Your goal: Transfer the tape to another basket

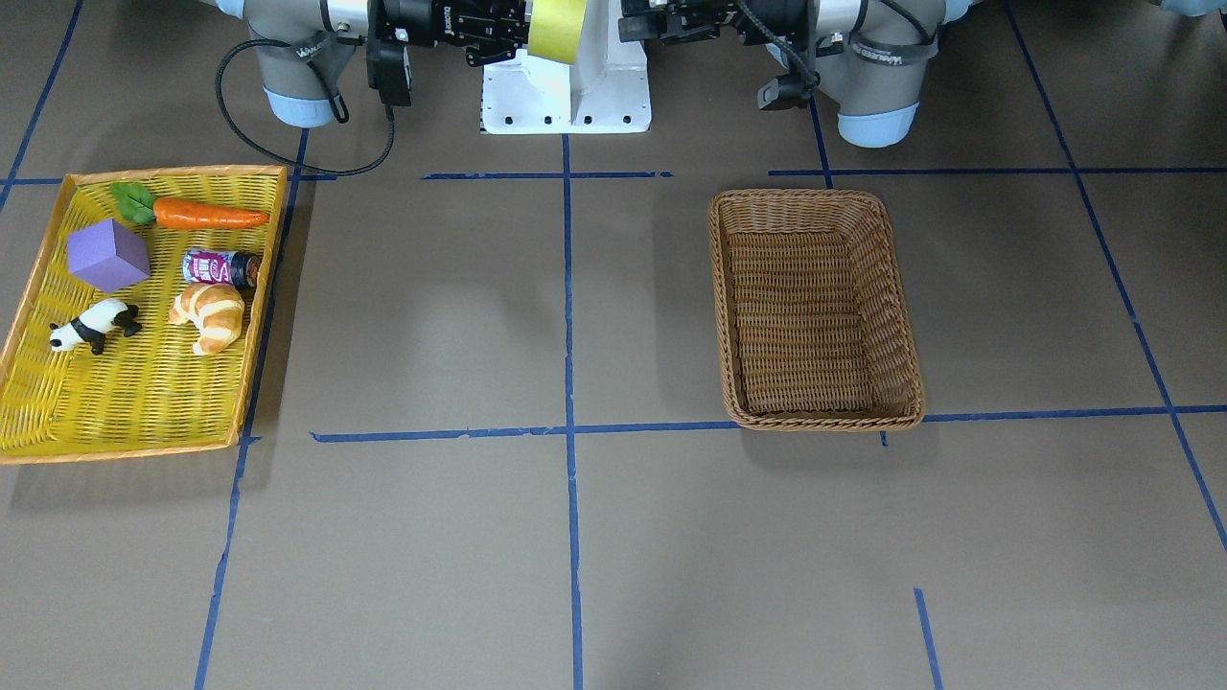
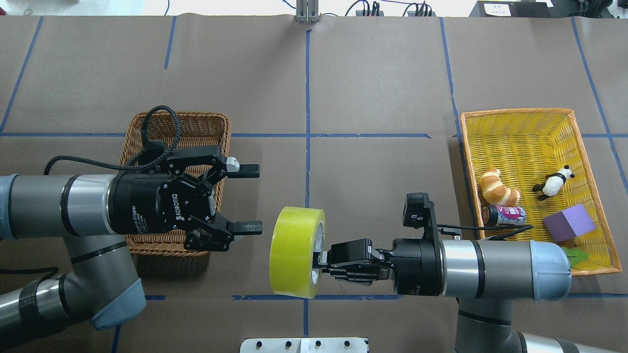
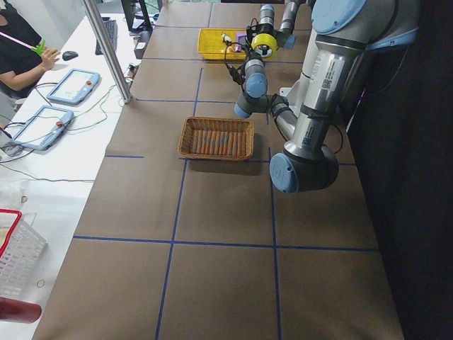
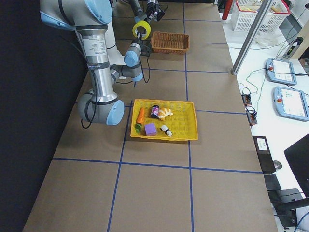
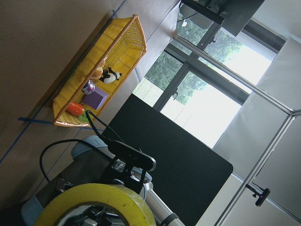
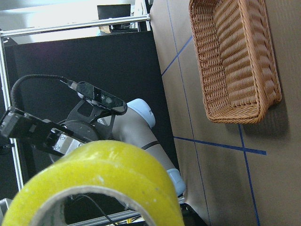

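Note:
The tape (image 2: 294, 252), a wide yellow-green roll, hangs in the air above the table's near middle, held upright by my right gripper (image 2: 319, 260), which is shut on its rim. It also shows in the front view (image 1: 558, 29) and fills the bottom of both wrist views (image 5: 94, 207) (image 6: 94, 183). My left gripper (image 2: 248, 197) is open and empty, above the near right part of the brown wicker basket (image 2: 196, 117). It points at the tape with a small gap between them. The basket (image 1: 796, 195) is empty.
A flat yellow tray (image 2: 515, 113) on my right holds a croissant (image 2: 498, 189), a toy panda (image 2: 554, 182), a can (image 2: 503, 214), a purple cube (image 2: 569, 223) and a carrot (image 1: 206, 214). The white robot base plate (image 2: 304, 345) is at the near edge.

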Tool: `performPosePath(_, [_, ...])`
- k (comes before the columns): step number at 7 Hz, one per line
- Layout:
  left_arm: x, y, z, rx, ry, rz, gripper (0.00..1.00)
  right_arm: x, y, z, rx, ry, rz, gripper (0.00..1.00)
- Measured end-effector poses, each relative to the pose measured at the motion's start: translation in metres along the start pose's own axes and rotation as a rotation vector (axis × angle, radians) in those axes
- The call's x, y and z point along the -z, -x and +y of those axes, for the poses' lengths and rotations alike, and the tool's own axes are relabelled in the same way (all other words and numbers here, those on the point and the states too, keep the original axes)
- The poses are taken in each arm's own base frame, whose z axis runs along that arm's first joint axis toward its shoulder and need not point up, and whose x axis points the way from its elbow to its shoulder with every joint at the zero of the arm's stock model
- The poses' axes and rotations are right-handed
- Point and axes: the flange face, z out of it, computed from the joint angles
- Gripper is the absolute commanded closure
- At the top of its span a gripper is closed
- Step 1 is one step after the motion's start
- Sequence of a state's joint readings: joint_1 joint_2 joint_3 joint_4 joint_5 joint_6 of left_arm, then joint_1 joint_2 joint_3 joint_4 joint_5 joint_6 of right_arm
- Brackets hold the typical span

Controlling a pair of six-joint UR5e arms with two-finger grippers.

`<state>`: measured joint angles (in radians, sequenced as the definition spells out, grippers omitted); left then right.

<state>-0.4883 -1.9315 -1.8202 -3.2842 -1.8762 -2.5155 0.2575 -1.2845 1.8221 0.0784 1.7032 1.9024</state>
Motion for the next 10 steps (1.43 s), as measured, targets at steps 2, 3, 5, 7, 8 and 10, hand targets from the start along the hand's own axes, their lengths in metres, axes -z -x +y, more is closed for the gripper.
performPosePath(2, [-0.01,0.008,0.007,0.015,0.025,-0.007,0.0,-0.01,-0.006,0.002,-0.006,-0.004,0.001,0.98])
performPosePath(3, [-0.015,0.012,0.012,0.022,0.038,-0.01,0.0,-0.015,-0.007,0.002,-0.007,-0.009,-0.001,0.98])
performPosePath(5, [-0.025,0.017,0.02,0.034,0.062,-0.013,0.0,-0.019,-0.009,0.001,-0.006,-0.017,-0.002,0.98])
performPosePath(7, [-0.031,0.022,0.025,0.045,0.069,-0.005,0.01,-0.023,-0.008,0.001,-0.005,-0.016,-0.007,0.98])
performPosePath(8, [-0.032,0.023,0.025,0.047,0.07,-0.002,0.02,-0.025,-0.008,0.002,-0.006,-0.014,-0.009,0.98])
performPosePath(10, [-0.032,0.024,0.025,0.048,0.068,-0.003,0.03,-0.025,-0.008,0.003,-0.006,-0.012,-0.012,0.98])
